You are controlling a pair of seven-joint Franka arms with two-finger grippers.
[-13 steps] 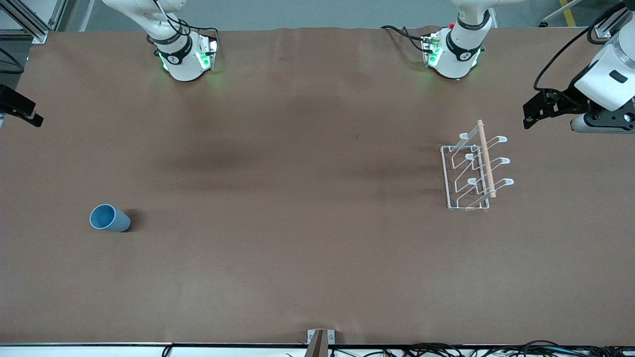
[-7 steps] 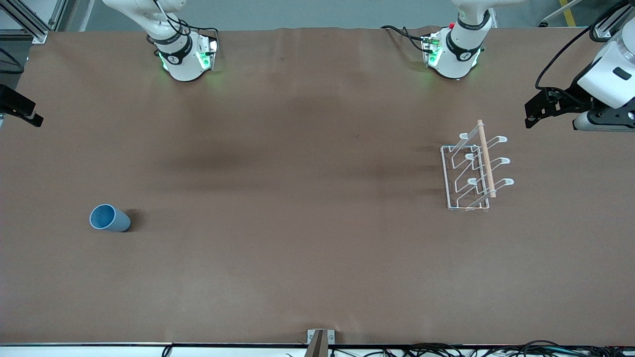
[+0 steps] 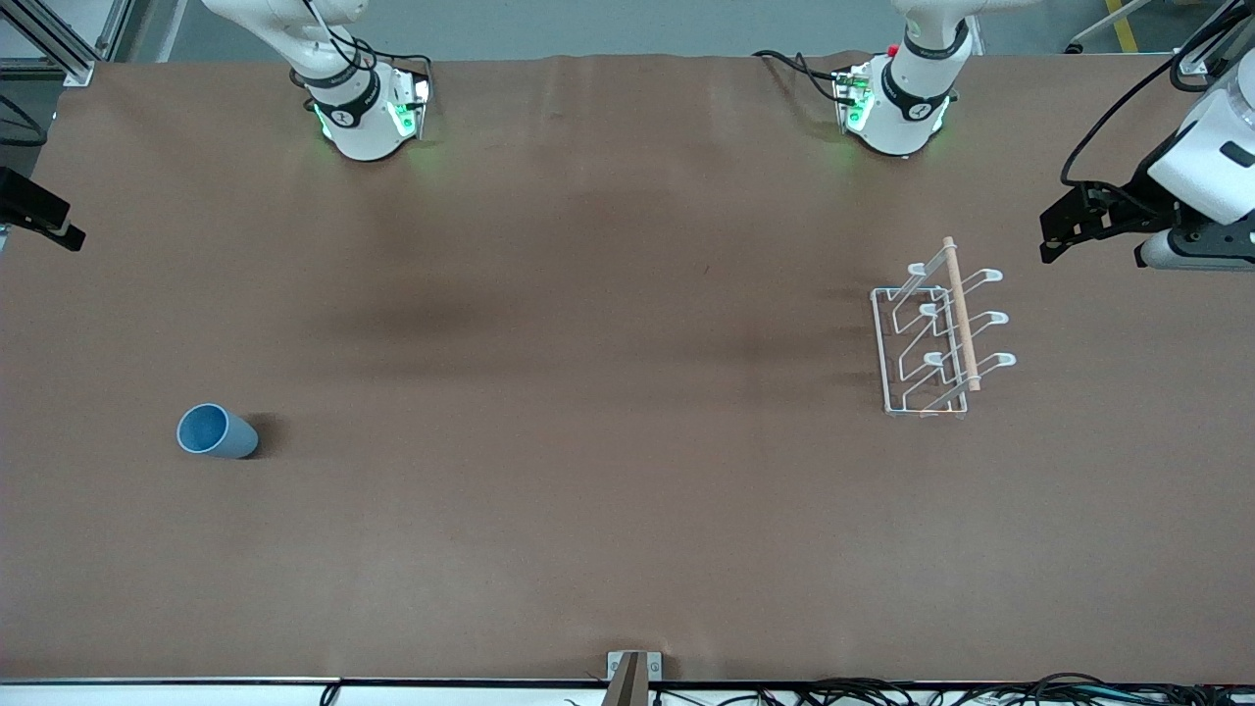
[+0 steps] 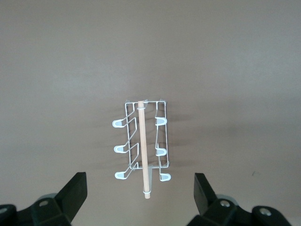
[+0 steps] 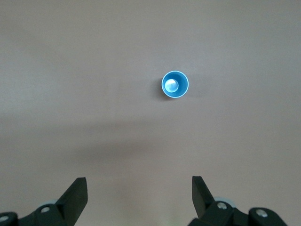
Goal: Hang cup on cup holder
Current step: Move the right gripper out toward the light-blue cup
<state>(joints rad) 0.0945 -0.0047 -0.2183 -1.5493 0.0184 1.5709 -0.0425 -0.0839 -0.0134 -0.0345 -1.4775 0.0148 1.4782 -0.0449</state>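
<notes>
— Standing upright on the table (image 3: pixel 627 549), toward the right arm's end: the cup (image 3: pixel 216 431), mouth up, untouched. Cup holder (image 3: pixel 936 338) sitting farther back, toward the left arm's end.

— Hovering high over the cup, fingers apart: right gripper (image 5: pixel 138 197). Left gripper (image 4: pixel 140 195) waiting over the table beside the holder, fingers also spread.

— Advising: descending centred, straddling the rim, closing gently to avoid tipping.

We see only a sliver of the right hand (image 3: pixel 39 211) at the front view's edge — its arm's upper links run out of frame, as do the left arm's.
</notes>
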